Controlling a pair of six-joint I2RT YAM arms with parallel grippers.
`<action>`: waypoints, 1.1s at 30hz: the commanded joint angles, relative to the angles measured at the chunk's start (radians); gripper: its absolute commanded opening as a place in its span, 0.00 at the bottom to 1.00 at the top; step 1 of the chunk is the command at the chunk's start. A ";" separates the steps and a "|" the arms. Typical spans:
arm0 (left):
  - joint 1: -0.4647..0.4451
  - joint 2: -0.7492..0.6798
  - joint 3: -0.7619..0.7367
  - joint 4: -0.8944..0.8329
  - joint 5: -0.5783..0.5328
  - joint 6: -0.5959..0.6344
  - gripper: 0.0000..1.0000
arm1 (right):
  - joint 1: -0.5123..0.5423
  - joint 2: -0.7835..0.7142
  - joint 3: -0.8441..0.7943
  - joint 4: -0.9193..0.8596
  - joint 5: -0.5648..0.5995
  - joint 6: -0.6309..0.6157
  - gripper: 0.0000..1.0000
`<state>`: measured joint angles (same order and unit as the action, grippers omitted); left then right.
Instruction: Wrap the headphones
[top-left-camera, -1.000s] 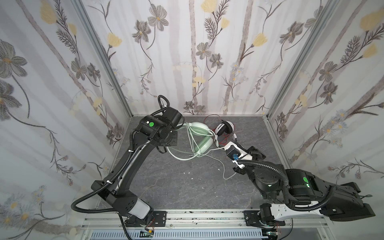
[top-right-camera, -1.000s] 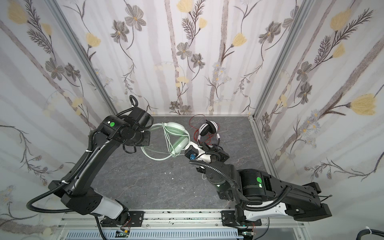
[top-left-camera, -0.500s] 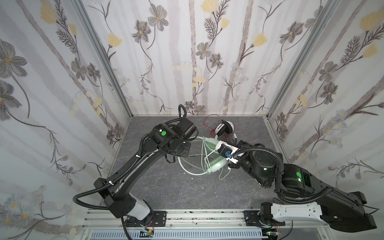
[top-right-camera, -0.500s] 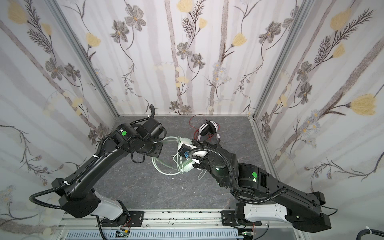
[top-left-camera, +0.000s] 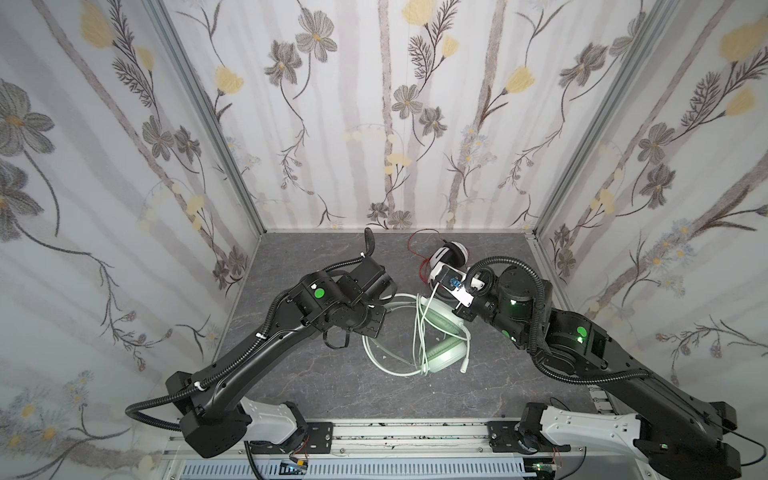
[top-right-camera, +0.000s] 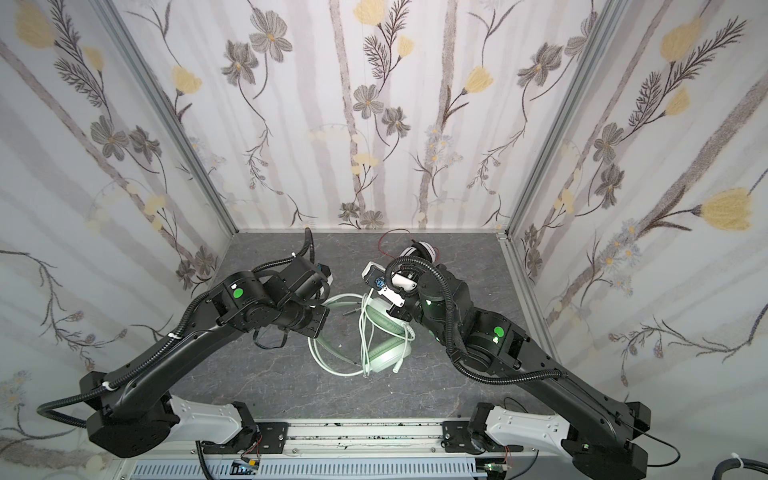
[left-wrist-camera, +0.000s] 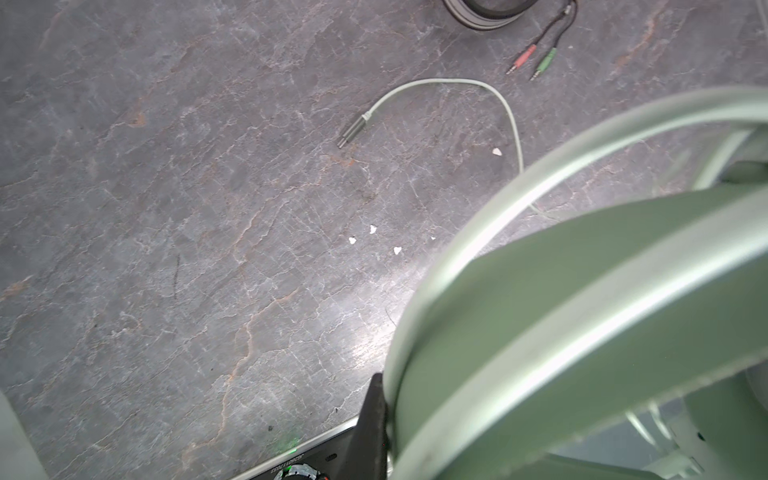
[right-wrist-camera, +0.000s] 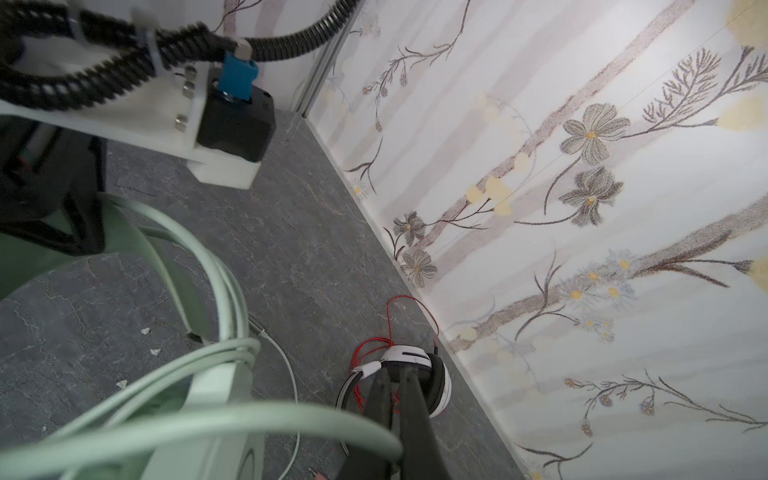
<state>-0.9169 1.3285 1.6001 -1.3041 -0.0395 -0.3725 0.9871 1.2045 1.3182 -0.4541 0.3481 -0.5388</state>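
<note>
Mint-green over-ear headphones (top-left-camera: 446, 332) hang in the air above the middle of the grey slate-patterned tabletop (top-left-camera: 316, 374); your left gripper (left-wrist-camera: 382, 411) clamps their headband (left-wrist-camera: 582, 291), one finger hidden behind it. Your right gripper (right-wrist-camera: 395, 380) pinches their pale green cord (right-wrist-camera: 232, 417). White-and-black headset (top-left-camera: 451, 253) sits by the back wall (top-left-camera: 395, 124), partly hidden by your right arm (top-left-camera: 519, 299).
</note>
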 joint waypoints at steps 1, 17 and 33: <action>-0.015 -0.030 -0.011 0.087 0.070 -0.003 0.00 | -0.048 0.016 -0.010 -0.001 -0.151 0.051 0.00; -0.082 -0.012 0.035 0.069 0.083 0.006 0.00 | -0.303 0.093 -0.037 0.026 -0.572 0.152 0.14; -0.086 -0.033 0.070 0.076 0.118 -0.009 0.00 | -0.425 0.199 -0.085 -0.001 -0.814 0.296 0.36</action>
<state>-1.0019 1.3006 1.6550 -1.2755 0.0376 -0.3710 0.5709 1.3895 1.2366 -0.4572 -0.3817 -0.2920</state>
